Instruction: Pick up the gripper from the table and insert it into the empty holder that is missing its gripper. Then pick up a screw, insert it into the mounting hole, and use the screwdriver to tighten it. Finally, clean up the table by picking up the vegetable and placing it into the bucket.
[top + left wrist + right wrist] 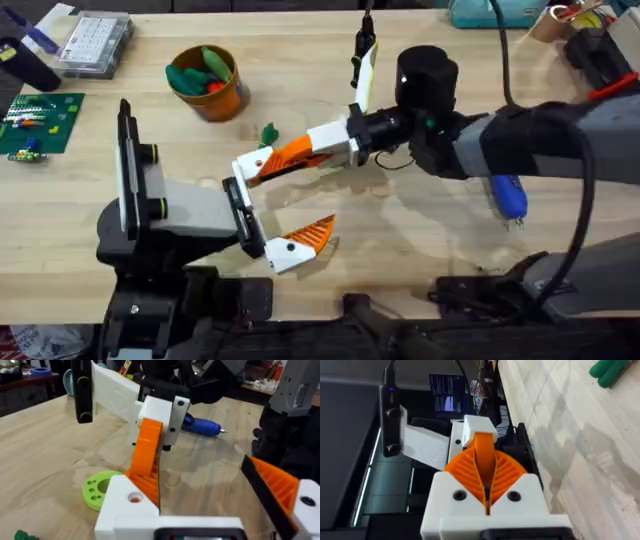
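— Gripper finger (147, 452), the tapered orange ribbed plastic piece with a white block base: where is it?

— Off the table, above the middle of the light wooden table (420, 230). The right gripper (486, 487) is clamped on it, its orange pads pressed against both ribbed sides. The left gripper (285, 200) faces it with its jaws spread wide and nothing between them.

— And the holder?

— The white angular plastic holder (131, 505), with its round hole, is one tip of the left gripper. The other tip carries the twin orange ribbed finger (275, 485). The gripper finger slants down onto the holder's upper edge. I cannot tell whether it is seated.

— Any writing?

— The green circuit board (40, 120) and the clear plastic parts box (95, 42) at the far left corner carry small marks, all too small to read.

— The rest, big to small?

— The round orange bucket (225, 100) stands far left of centre with green and red toy pieces inside. The blue pen-shaped screwdriver (508, 195) lies under the right arm. A lime-green ring-shaped disc (97, 489) lies just beside the holder. The tiny dark green leafy vegetable (268, 133) sits between the bucket and the right gripper.

— Room to move?

— Bare wood lies between the twin finger and the screwdriver, and along the far middle edge.
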`<move>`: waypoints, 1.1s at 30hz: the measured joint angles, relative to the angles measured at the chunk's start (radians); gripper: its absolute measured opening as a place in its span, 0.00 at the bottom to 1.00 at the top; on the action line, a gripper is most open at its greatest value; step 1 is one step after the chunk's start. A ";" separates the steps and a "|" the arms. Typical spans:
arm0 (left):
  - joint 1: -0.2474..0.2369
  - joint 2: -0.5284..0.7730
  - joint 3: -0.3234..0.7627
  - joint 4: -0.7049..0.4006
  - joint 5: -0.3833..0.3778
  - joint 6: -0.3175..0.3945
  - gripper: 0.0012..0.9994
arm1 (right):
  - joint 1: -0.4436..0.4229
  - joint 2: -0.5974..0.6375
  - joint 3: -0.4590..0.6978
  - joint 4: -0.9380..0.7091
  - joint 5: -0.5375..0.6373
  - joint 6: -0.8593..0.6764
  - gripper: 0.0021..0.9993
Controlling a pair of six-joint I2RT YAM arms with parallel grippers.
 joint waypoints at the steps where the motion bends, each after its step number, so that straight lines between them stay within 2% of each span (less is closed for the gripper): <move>1: 0.000 0.000 0.000 0.000 0.000 0.000 0.99 | 0.000 0.000 -0.001 0.001 0.001 0.003 0.01; 13: 0.000 0.000 0.000 0.000 0.000 -0.004 0.99 | 0.000 0.000 -0.003 0.002 0.003 0.011 0.01; 14: 0.000 0.000 0.000 0.000 0.000 -0.004 0.99 | 0.000 0.000 -0.003 0.002 0.004 0.012 0.02; 17: 0.000 0.000 0.000 0.000 0.000 -0.003 0.99 | 0.000 0.000 -0.005 0.000 0.017 0.015 0.16; 18: 0.000 0.000 0.000 0.000 0.000 -0.003 0.99 | 0.000 0.000 -0.006 -0.001 0.021 0.015 0.18; 27: 0.000 0.000 0.000 0.000 0.001 -0.003 0.99 | 0.000 0.000 -0.008 -0.002 0.039 0.015 0.23; 31: 0.000 0.001 0.000 0.000 0.001 -0.010 0.99 | 0.000 -0.003 -0.007 0.009 0.039 0.022 0.02; 33: 0.000 0.001 0.000 0.000 0.001 -0.011 0.99 | 0.000 -0.005 -0.008 0.007 0.040 0.023 0.01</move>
